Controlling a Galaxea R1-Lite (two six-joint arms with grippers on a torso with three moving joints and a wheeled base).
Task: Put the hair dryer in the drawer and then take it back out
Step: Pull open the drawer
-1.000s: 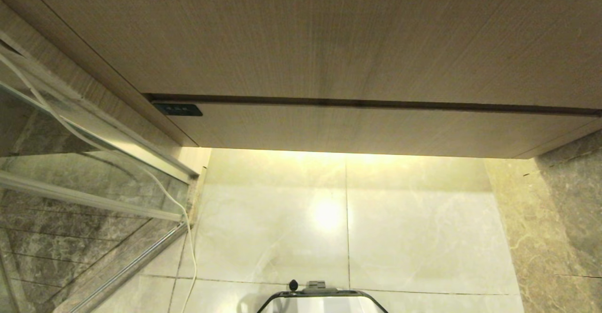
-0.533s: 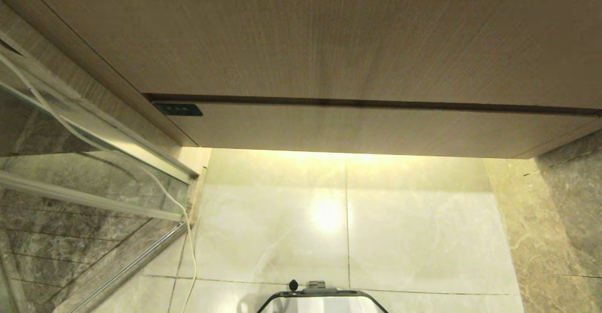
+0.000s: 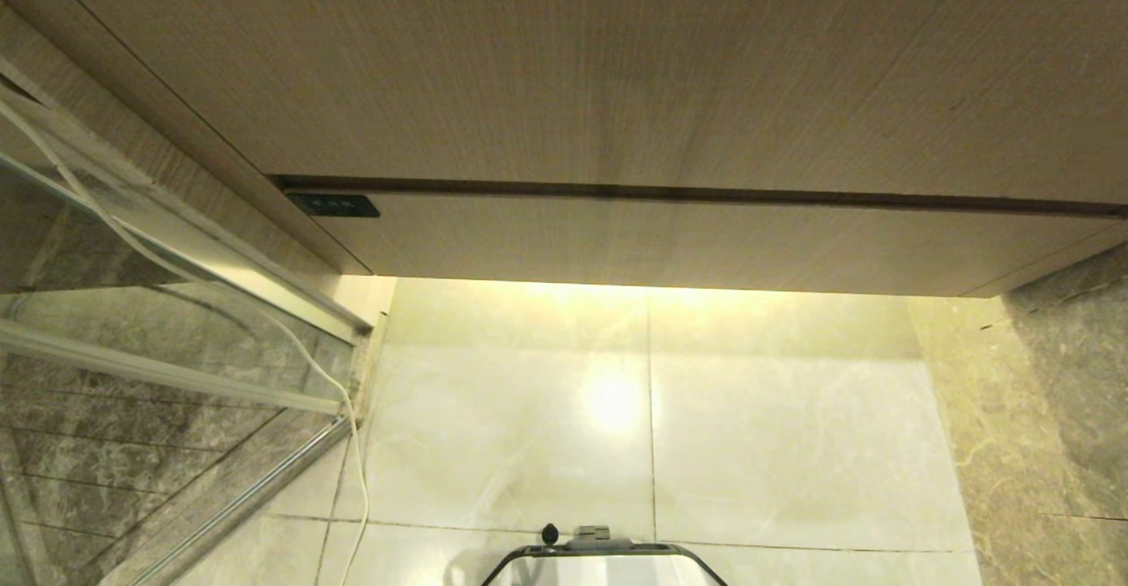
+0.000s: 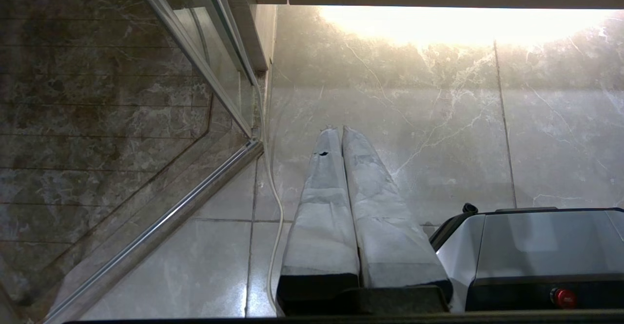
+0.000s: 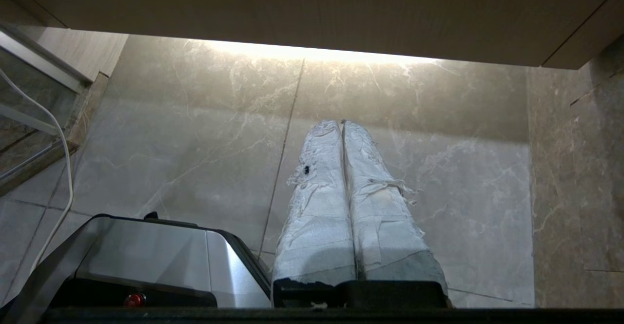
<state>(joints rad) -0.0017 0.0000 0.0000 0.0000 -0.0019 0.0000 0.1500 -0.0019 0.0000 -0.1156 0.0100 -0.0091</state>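
Well, no legible text, drawer [image 3: 670, 242] closed, both grippers' fingers together.

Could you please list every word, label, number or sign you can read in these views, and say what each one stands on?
None can be read.
Small dark plate at the left end of the wood-grain cabinet front: faint light marks, too small to read.
Red button on the robot's base: no lettering that can be made out.
The wrapped fingers of the left tool and the right tool carry no print.
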